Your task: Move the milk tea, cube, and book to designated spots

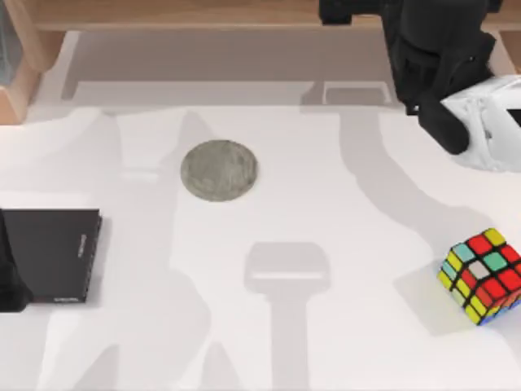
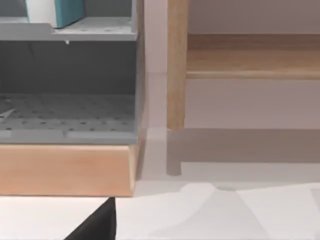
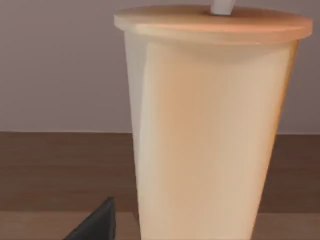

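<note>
The milk tea [image 3: 210, 130], a tall orange-tan cup with a white straw [image 3: 222, 6] in its lid, stands upright close in front of my right gripper. One dark fingertip [image 3: 97, 222] sits to the side of the cup, apart from it, and the gripper looks open. My right arm [image 1: 440, 65] reaches over the table's back right. The cube [image 1: 483, 275] rests at the right edge. A light-blue book [image 2: 62, 11] stands on a grey shelf. The round grey disc [image 1: 219, 169] and the black slab [image 1: 49, 254] lie bare. My left arm [image 1: 8, 281] is parked at the left edge.
A grey shelf unit [image 2: 70, 75] on a wooden base [image 2: 65, 170] stands beyond the table's left side, next to a wooden post [image 2: 176, 65]. A wooden ledge [image 1: 179, 12] runs along the back. The white tabletop [image 1: 326, 204] spreads wide between disc and cube.
</note>
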